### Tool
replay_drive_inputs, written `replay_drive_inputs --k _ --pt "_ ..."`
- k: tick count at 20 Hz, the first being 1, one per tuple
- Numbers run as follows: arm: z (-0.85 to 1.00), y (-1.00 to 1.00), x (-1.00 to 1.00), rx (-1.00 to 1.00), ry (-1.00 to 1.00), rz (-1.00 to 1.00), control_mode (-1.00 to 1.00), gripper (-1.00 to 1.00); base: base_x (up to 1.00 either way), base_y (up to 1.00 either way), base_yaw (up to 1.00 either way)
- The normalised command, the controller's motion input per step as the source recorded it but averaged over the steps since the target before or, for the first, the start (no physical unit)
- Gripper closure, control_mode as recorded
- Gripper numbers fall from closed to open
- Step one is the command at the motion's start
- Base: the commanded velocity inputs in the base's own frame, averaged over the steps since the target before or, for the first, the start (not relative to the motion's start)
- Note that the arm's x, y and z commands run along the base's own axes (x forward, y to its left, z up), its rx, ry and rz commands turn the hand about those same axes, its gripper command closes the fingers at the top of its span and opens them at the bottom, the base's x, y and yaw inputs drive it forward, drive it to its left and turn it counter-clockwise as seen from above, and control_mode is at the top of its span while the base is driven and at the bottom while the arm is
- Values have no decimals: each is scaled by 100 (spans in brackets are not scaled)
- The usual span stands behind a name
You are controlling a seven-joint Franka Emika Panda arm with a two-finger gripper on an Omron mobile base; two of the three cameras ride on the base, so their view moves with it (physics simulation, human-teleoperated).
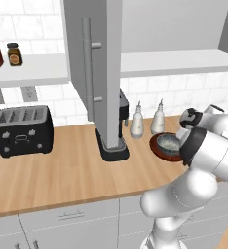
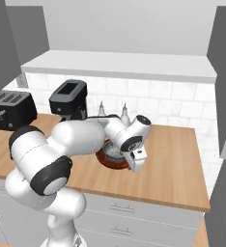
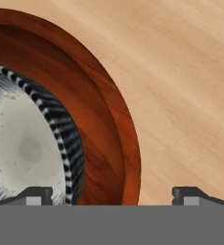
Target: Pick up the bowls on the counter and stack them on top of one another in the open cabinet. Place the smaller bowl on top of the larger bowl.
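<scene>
Surface: you are over the long light-brown wooden counter [image 1: 52, 170], backed by white tile wall.
Landmark: take the wide, shallow reddish-brown wooden bowl [image 3: 111, 110] as your reference; it sits on the counter toward its right end.
Smaller bowl: the small grey speckled bowl with a pale inside [image 3: 32, 143] rests inside the brown bowl, already nested there on the counter, not in the cabinet.
Cabinet: the grey wall cabinet with its flat door and long vertical bar handle [image 1: 94, 73] hangs open above and left of the brown bowl; its pale shelf [image 2: 120, 65] runs over it.
Neighbours: two white bottles [image 1: 137, 121] stand just behind the brown bowl; a dark coffee machine [image 2: 68, 99] is left of them, a black four-slot toaster [image 1: 22, 130] well left.
Gripper: your two-finger gripper [image 3: 111, 196] hangs low over the brown bowl's right rim, spread wide, one tip above the grey bowl, the other above bare wood, holding nothing.
Hidden: your arm covers part of the brown bowl in both base views; the hand view cuts off both bowls at the left.
Room: bare counter lies right of and in front of the brown bowl, up to the counter's right edge.
</scene>
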Motion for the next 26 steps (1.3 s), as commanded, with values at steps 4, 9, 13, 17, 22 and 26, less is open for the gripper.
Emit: replay_drive_inputs --k 4,9,13,17,22,26 --pt "-17 0 0 -1 0 0 -100 -100 0 0 0" --pt "-23 0 0 -3 0 0 -100 -100 0 0 0" --pt "-25 0 0 -5 0 0 -100 -100 0 0 0" --pt "-13 1 8 -5 -2 0 -100 -100 0 0 0" --pt "-2 3 6 -1 -2 0 -100 100 0 0 0" --pt "0 0 0 0 0 0 -100 100 0 0 0"
